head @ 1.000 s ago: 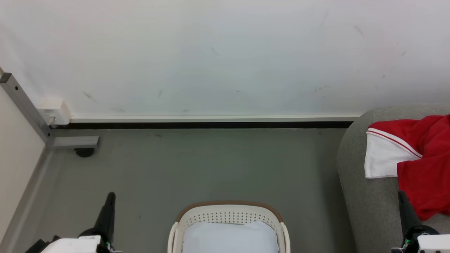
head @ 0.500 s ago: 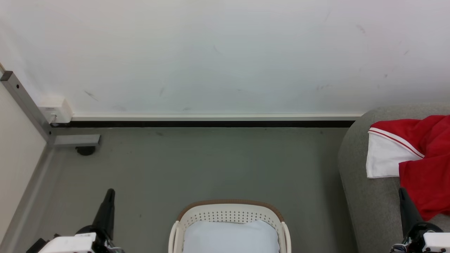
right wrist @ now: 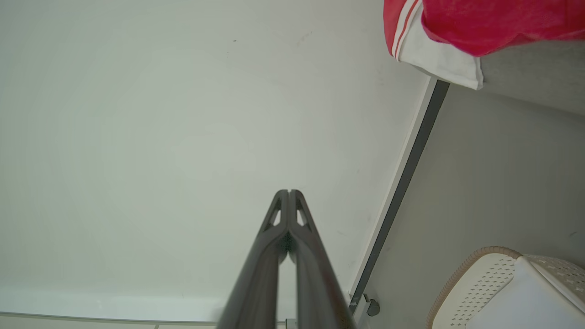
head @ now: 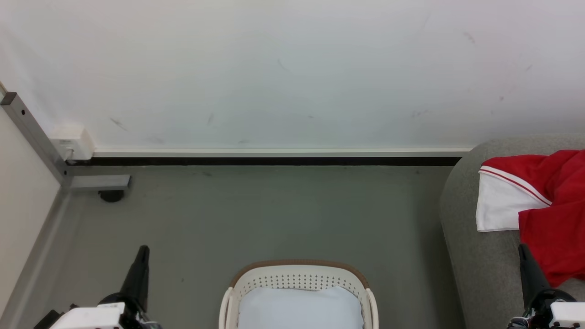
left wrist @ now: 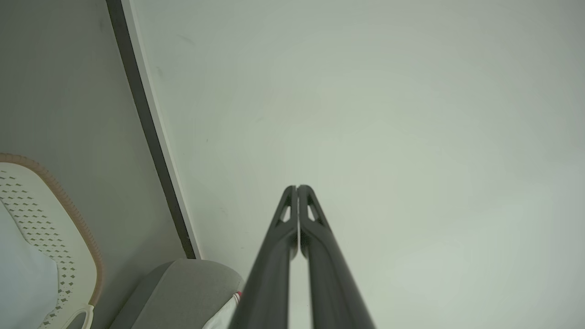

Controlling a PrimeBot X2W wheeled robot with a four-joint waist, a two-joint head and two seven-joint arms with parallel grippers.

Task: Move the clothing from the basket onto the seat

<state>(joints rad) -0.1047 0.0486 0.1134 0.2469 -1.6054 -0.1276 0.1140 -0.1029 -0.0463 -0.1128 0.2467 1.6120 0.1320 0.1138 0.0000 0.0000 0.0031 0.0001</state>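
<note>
On the seat [head: 480, 265], clothing [head: 555, 228] (fullest in head view)

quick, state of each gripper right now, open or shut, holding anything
Left gripper: closed, fingers pressed together, holding nothing.
Right gripper: closed, fingers pressed together, holding nothing.

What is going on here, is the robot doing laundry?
Sort of. The red and white clothing lies draped on the grey seat, so that job looks done. The white basket on the floor holds a pale cloth. Both grippers are shut and empty: the left gripper hangs over the floor beside the basket, and the right gripper is by the seat, next to the clothing.
</note>
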